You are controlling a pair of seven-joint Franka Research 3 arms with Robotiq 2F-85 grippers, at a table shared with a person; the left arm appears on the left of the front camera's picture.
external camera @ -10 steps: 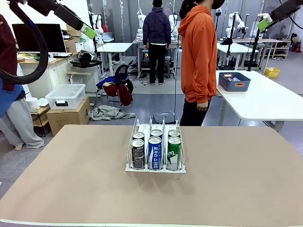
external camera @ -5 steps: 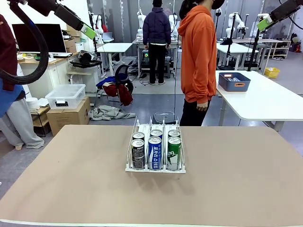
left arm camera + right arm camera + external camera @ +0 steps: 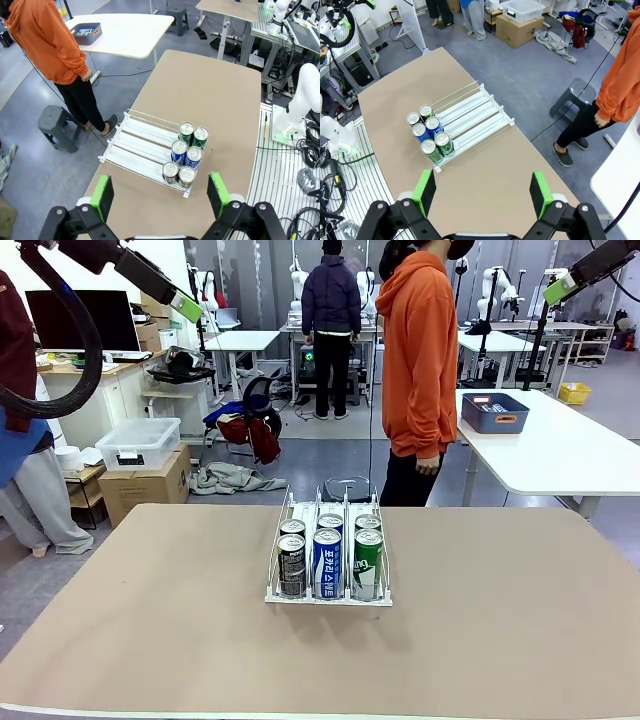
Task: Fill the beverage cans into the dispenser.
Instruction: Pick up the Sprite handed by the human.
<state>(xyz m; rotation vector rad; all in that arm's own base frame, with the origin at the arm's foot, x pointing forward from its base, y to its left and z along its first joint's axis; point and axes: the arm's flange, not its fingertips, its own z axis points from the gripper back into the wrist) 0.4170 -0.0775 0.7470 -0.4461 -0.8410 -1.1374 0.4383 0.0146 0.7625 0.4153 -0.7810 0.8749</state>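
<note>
The dispenser [image 3: 300,512] stands in the middle of the brown table, a clear rack with white wire dividers. Several beverage cans stand upright at its near end, two per lane: black [image 3: 291,565], blue-and-white [image 3: 327,562] and green [image 3: 367,564]. From above, the cans [image 3: 186,155] crowd one end of the dispenser [image 3: 135,142] and the lanes behind them are bare; the right wrist view shows the same cans [image 3: 427,131] and dispenser [image 3: 475,111]. My left gripper [image 3: 161,187] hangs high above the table, open and holding nothing. My right gripper [image 3: 482,189] is also high up and open.
A person in an orange hoodie [image 3: 418,360] stands at the table's far edge, arms down. A grey stool [image 3: 347,488] sits on the floor just beyond the dispenser. A blue tub [image 3: 494,412] rests on the white table at the back right.
</note>
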